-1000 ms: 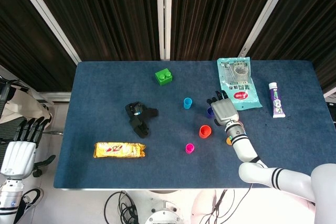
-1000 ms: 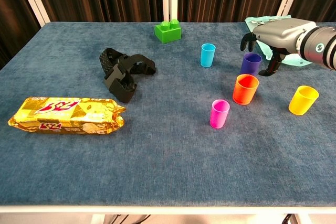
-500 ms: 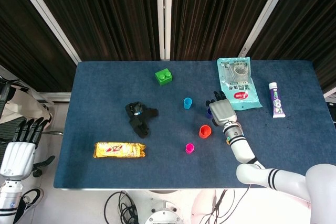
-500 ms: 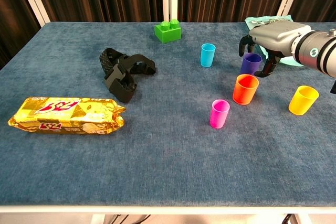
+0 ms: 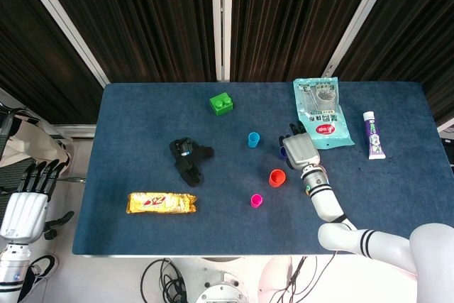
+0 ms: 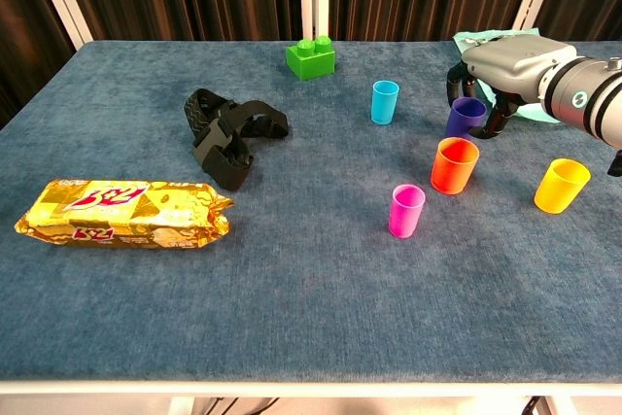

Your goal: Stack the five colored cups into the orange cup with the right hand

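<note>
Behind the orange cup [image 6: 455, 164], right hand [image 6: 505, 60] over purple cup [image 6: 465, 117].
Fingers curl around its rim; whether they grip, I cannot tell.

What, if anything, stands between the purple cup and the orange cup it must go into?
Nothing visible. The purple cup, under the right hand, stands just behind the orange cup with bare table between them.

The right hand [image 6: 505, 70] reaches over the table with its back up and fingers [image 6: 494, 120] curled downward around the purple cup. The left hand [image 5: 27, 200] hangs off the table's left side, fingers straight and together, pointing up, holding nothing.
</note>
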